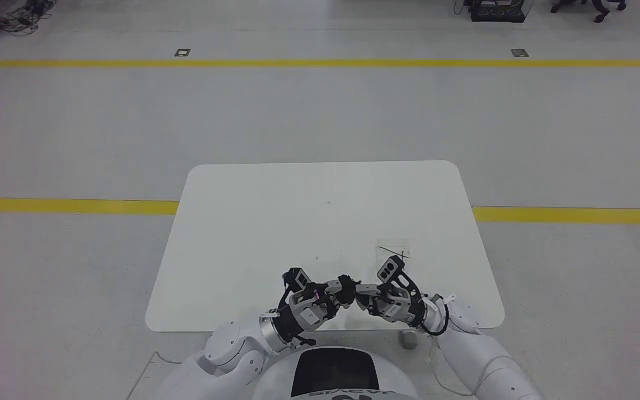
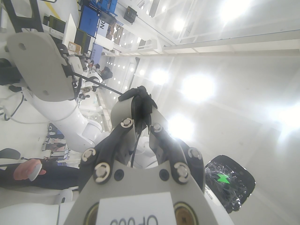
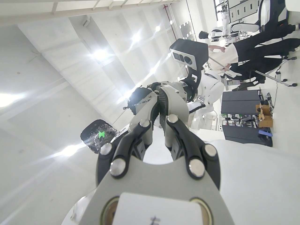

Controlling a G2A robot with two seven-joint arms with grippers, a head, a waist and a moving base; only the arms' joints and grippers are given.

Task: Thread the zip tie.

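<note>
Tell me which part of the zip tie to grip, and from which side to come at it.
Take the zip tie on its straight thin strap, the bare stretch between the left hand and the right hand. Come from the side, square across it, so the pads close over its length; end-on it is probably too thin to catch. Both ends look pinched in shut fingertips.

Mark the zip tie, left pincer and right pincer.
zip tie (image 2: 100,85), left wrist view, thin black strap.
left pincer (image 2: 140,105), left wrist view, between fingertips.
right pincer (image 3: 159,103), right wrist view, between fingertips.
</note>
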